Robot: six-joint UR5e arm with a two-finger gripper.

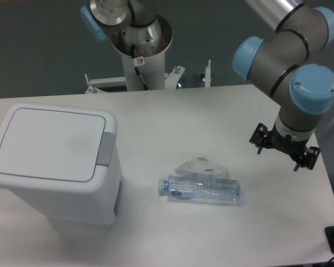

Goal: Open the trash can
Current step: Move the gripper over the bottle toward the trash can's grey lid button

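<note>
Bin: the trash can [53, 161] stands at the table's [211, 105] left end, lid flat and closed, nothing on top.
Latch: its grey button [104, 149] sits on the right rim, facing the arm, probably so a push from above reaches it.
Axis: the lid's long side runs roughly left to right.
Gripper: the gripper [284, 147] hangs far right, well apart from the bin, fingers spread, holding nothing.
Clutter: a bottle [200, 189] lies between them.

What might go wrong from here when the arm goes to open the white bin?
The hand is far right of the trash can, so a low sweep across may hit the clear bottle lying between them. The grey latch is narrow; a press beside it would land on the closed lid and perhaps shove the bin.
</note>
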